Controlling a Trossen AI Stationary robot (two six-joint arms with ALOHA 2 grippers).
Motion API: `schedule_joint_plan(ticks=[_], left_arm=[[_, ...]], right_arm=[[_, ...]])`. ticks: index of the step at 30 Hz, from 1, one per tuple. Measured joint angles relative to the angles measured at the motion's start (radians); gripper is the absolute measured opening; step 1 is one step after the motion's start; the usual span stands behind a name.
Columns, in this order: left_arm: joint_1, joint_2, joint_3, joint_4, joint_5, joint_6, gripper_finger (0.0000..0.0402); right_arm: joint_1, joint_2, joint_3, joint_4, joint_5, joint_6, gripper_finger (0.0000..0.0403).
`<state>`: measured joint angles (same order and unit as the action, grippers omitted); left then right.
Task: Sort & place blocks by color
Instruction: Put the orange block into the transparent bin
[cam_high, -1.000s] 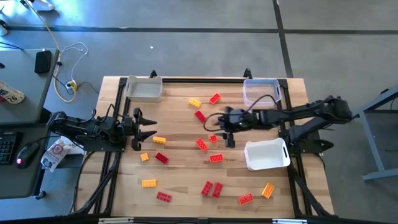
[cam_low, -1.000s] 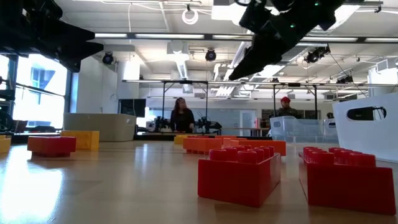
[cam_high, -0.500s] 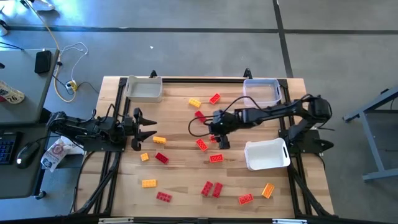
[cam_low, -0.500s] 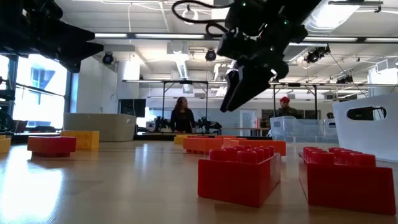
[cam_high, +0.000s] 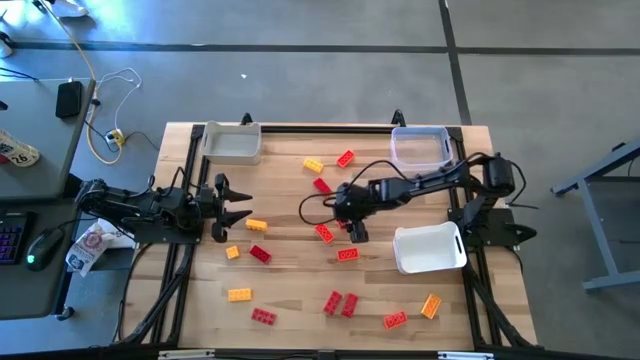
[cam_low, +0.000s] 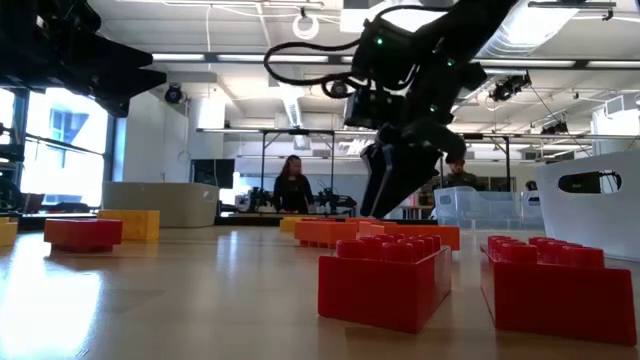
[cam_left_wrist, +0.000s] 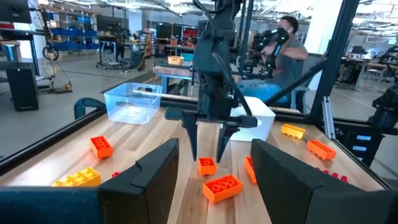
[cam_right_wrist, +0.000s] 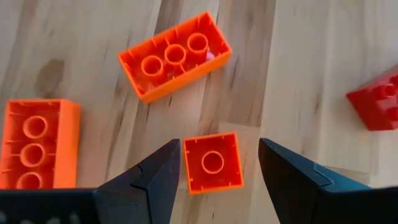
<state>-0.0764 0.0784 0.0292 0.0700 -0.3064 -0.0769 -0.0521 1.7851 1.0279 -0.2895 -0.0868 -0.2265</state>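
Red, orange-red and yellow blocks lie scattered over the wooden table (cam_high: 290, 280). My right gripper (cam_high: 352, 228) hangs open over the table's middle, pointing steeply down. A small square orange-red block (cam_right_wrist: 212, 162) lies flat on the wood between its fingers, with a gap on each side. The left wrist view shows that gripper (cam_left_wrist: 206, 152) straddling the same block (cam_left_wrist: 206, 165). Two larger orange-red blocks (cam_right_wrist: 175, 56) (cam_right_wrist: 34, 144) lie studs-down just beyond it. My left gripper (cam_high: 240, 207) waits open and level at the table's left edge.
A white tray (cam_high: 232, 143) stands at the far left corner, a clear tray (cam_high: 420, 148) at the far right, and a second white tray (cam_high: 430, 248) at the right edge. More blocks lie toward the near edge (cam_high: 341, 303). People are in the room behind.
My right gripper has come down, tipping to point more steeply downward, and now straddles the small square block. Its fingers have stayed open. No block has moved.
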Motion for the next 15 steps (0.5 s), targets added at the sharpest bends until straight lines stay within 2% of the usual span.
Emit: schedule_joint_plan(ticks=[15], left_arm=[[0.000,0.000,0.000,-0.003,-0.004,-0.002,0.0191]], right_arm=[[0.000,0.038,0.000,-0.021,0.047,0.001,0.0204]])
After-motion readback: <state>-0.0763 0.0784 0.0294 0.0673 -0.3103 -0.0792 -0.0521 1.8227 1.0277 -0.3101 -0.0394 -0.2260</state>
